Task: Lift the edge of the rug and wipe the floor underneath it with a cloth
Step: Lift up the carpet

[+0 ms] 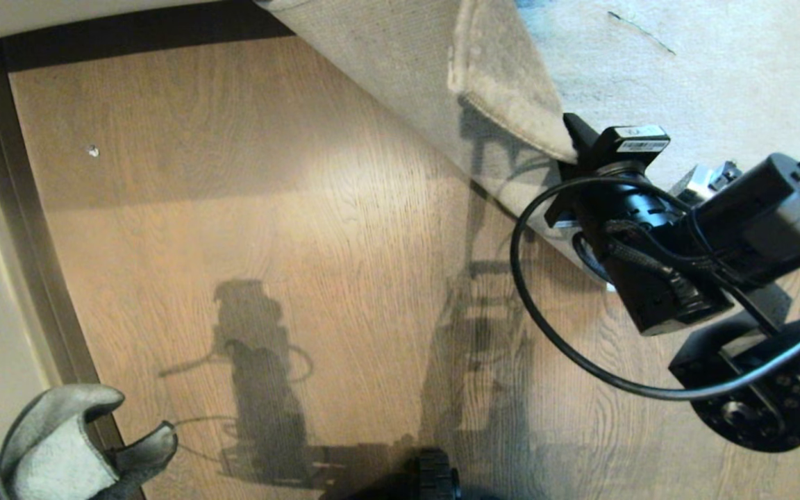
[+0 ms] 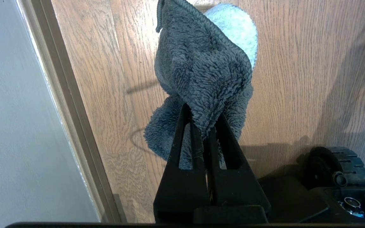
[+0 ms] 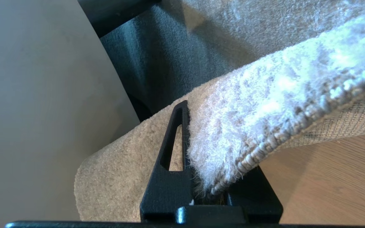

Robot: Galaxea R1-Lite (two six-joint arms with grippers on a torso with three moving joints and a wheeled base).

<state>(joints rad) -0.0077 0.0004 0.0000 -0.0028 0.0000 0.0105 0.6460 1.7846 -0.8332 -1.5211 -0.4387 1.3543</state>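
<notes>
One rug edge (image 3: 265, 126), one cloth (image 2: 201, 72)

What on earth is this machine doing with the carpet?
Its right pincer is shut on the rug edge and holds it folded up off the floor. The left pincer, low at the robot's left, is shut on a grey cloth that hangs above the planks. No wiping is under way yet.

Right end effector (image 3: 201, 177) far finger hidden behind rug edge (image 3: 265, 126).
</notes>
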